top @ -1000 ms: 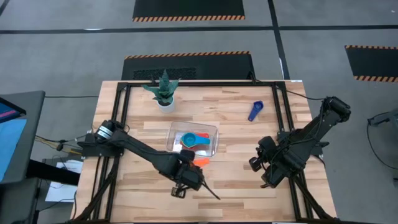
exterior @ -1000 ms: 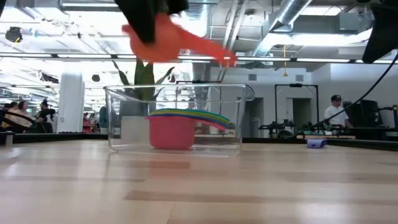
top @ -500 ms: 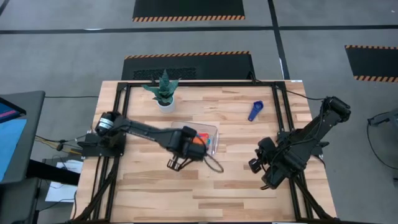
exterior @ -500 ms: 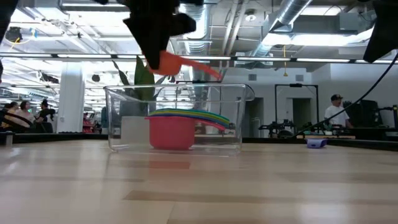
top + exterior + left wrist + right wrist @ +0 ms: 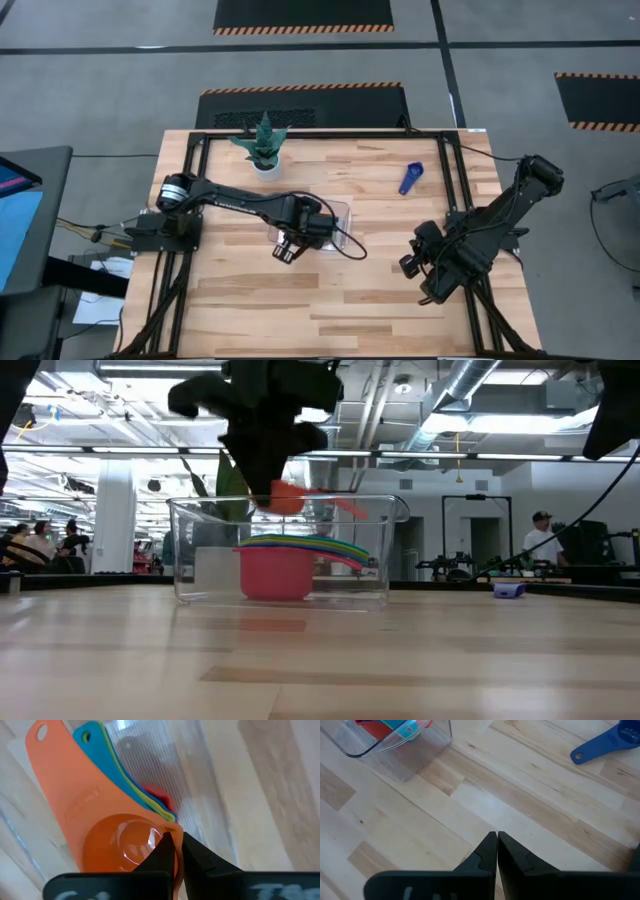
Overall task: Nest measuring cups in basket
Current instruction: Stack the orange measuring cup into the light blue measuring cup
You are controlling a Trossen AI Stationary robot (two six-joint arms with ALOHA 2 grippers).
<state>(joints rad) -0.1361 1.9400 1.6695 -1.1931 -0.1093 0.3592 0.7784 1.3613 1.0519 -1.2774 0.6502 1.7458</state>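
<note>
My left gripper (image 5: 312, 226) is over the clear basket (image 5: 346, 207), shut on an orange measuring cup (image 5: 288, 498). The cup hangs at the level of the basket's rim, just above the nested stack (image 5: 275, 570). That stack has a red cup at the bottom with green, yellow and blue handles (image 5: 95, 742) fanned over it, and it rests on the basket's floor. A dark blue cup (image 5: 410, 178) lies on the table at the far right and also shows in the right wrist view (image 5: 610, 740). My right gripper (image 5: 497, 842) is shut and empty over the table's right side (image 5: 412, 263). My left gripper pinches the wall of the orange cup's bowl at its rim (image 5: 174, 831). One finger is inside the bowl and one is outside. The fingers point down from above. The cup hangs clear of the stack, mouth up, with its handle (image 5: 345, 505) sloping slightly down to the right.
A white plant pot (image 5: 265, 165) stands at the far edge, left of the basket. The black frame rails (image 5: 200, 170) run along the table's sides. Bare wood lies in front of the basket and between it and my right arm.
My left gripper has carried the orange cup from the table's near side toward the far edge and stopped over the basket. It has kept nearly the same height, now just over the nested stack, and has stayed shut.
</note>
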